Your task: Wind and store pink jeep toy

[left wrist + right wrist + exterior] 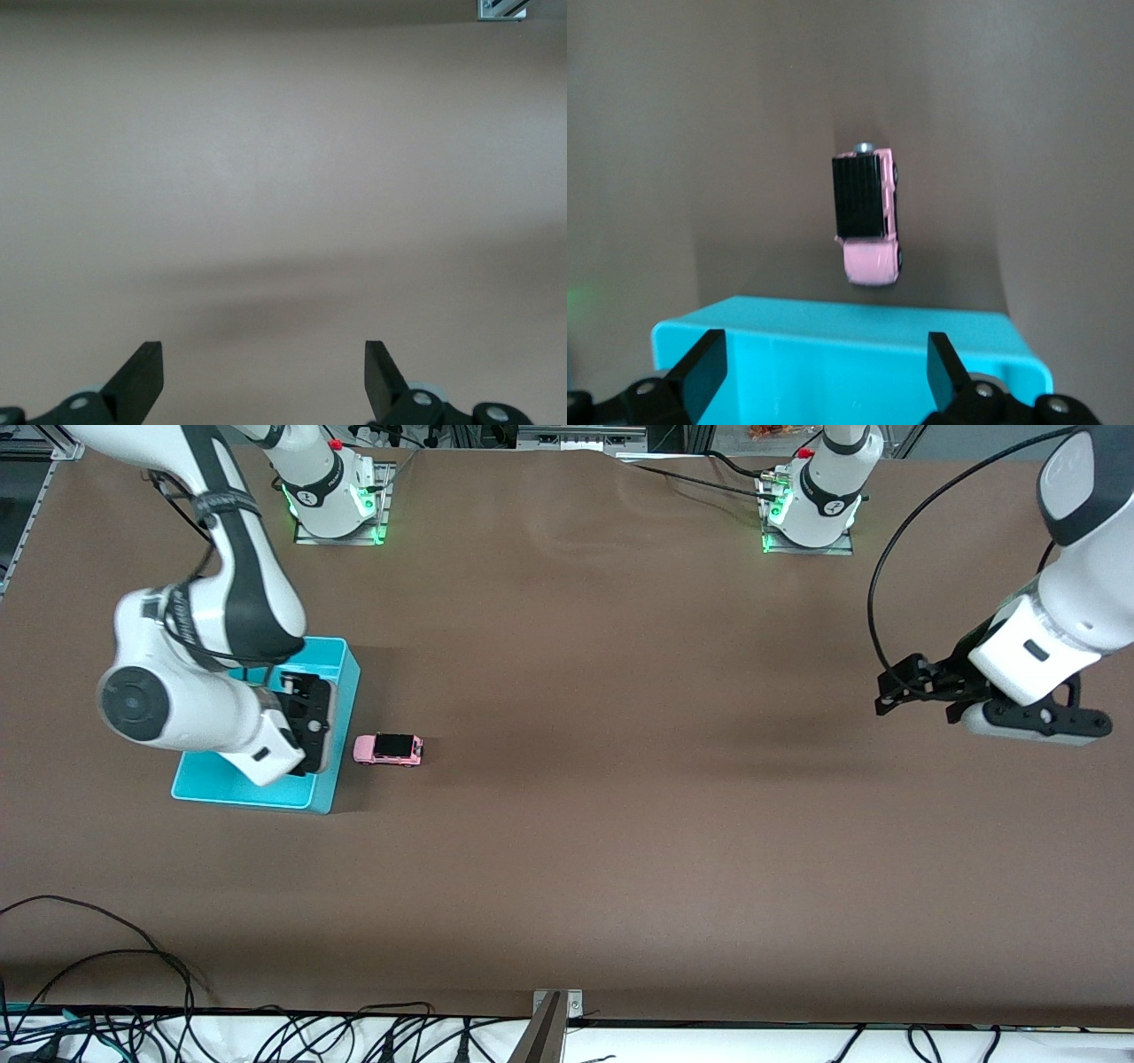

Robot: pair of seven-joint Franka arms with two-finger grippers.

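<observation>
The brown counter [620,824] is bare across most of its middle, with a tangle of black cables [106,992] hanging along the edge nearest the front camera.

Moving up from there, the first thing is the pink jeep toy [388,749], sitting on its wheels on the counter toward the right arm's end. It's tiny, light pink with a black roof panel, and it's parked just beside the cyan bin [332,779], close to the bin's wall but not touching it as far as the front view shows. In the right wrist view the jeep [867,217] sits just past the bin's rim [842,323], with a small silvery knob showing at the end pointing away from the bin.

The right pincer [306,722] hangs over the cyan bin, fingers spread wide with nothing between them; in its own wrist view both black fingertips [702,363] frame the bin's edge.

The left pincer [904,691] is way off at the left arm's end of the counter, up in the air over bare brown surface, well apart from the jeep and the bin. Its fingers [142,376] are also spread wide and holding nothing.

Farthest from the front camera, the two arm bases [335,500] stand along the counter's edge, each with green lights glowing.
</observation>
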